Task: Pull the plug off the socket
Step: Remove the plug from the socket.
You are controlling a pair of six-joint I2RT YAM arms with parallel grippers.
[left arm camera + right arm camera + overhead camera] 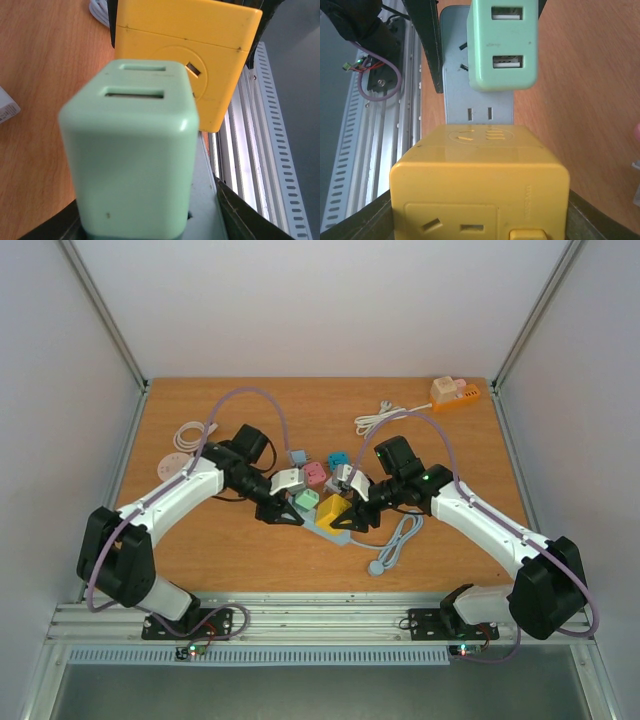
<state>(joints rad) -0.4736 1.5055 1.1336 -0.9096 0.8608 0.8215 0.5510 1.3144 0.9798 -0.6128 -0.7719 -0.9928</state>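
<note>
Grip is taken by the right tool (350, 515) on both sides of the yellow plug (479, 185), seated in the grey socket strip (477, 107) near the middle of the table, seemingly for pulling; the green plug (131, 165) is straddled by the spread left tool (284, 510), perhaps for bracing

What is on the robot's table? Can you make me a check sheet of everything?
Surface: wooden table.
Job's things: green plug and yellow cube both sit on the grey power strip.
Clutter: pink cube, teal cube, orange-and-white power strip in the far right corner.
Grippers: left gripper sits around the green plug, right gripper around the yellow cube; whether they squeeze is unclear.
Cables: white cable at the far side, grey cable near the right arm.
Surroundings: white walls, metal rail at the near edge.
</note>
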